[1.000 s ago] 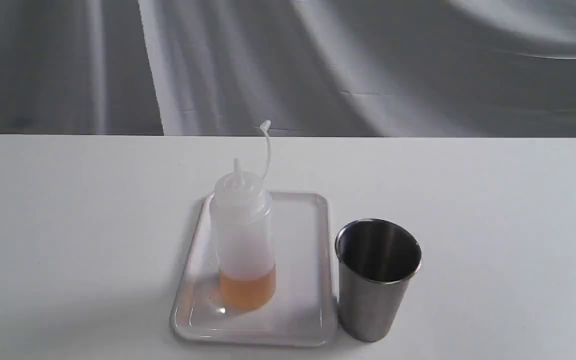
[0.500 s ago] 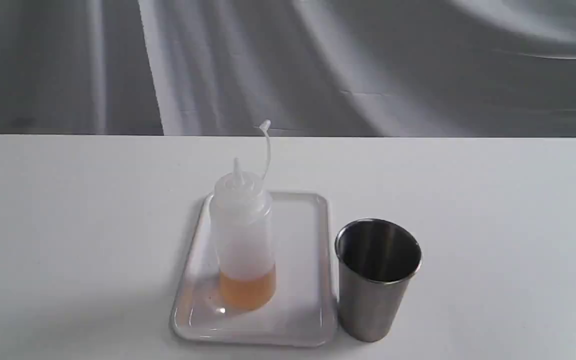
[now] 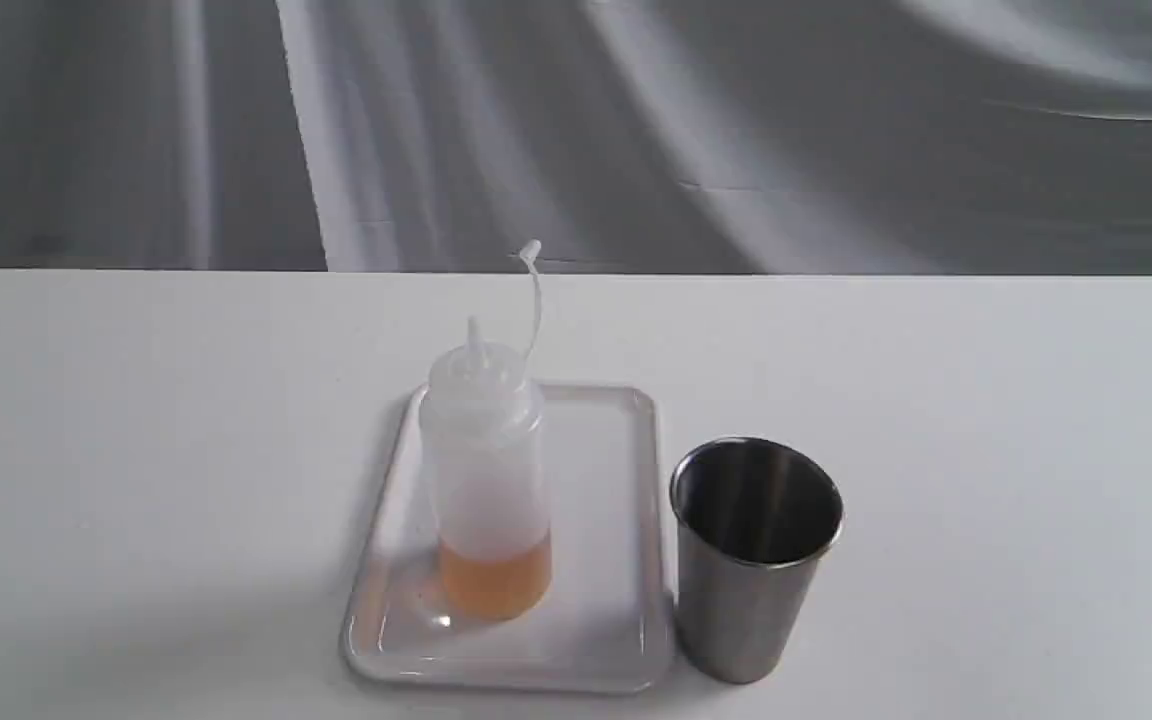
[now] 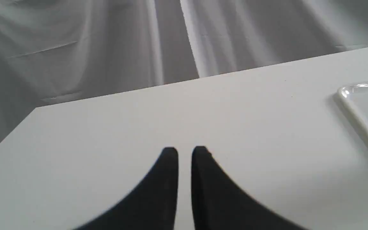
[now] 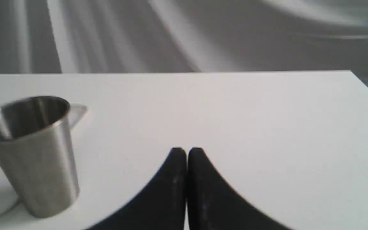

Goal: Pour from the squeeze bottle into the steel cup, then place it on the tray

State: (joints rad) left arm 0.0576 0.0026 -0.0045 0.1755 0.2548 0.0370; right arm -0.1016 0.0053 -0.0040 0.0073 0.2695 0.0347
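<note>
The squeeze bottle (image 3: 486, 470) stands upright on the tray (image 3: 606, 640), amber liquid in its bottom, its cap strap curling up behind the nozzle. Just right of the tray stands the steel cup (image 3: 754, 560), also seen in the right wrist view as the steel cup (image 5: 35, 153). Neither gripper shows in the exterior view. My left gripper (image 4: 185, 151) is shut with nothing in it, over bare table, the tray's corner (image 4: 359, 102) off to one side. My right gripper (image 5: 186, 150) is shut and empty, apart from the cup.
The white table (image 3: 136, 450) ends at a far edge with grey draped cloth (image 3: 636, 130) behind it. The table's left corner (image 4: 37, 110) and right corner (image 5: 351, 72) show in the wrist views.
</note>
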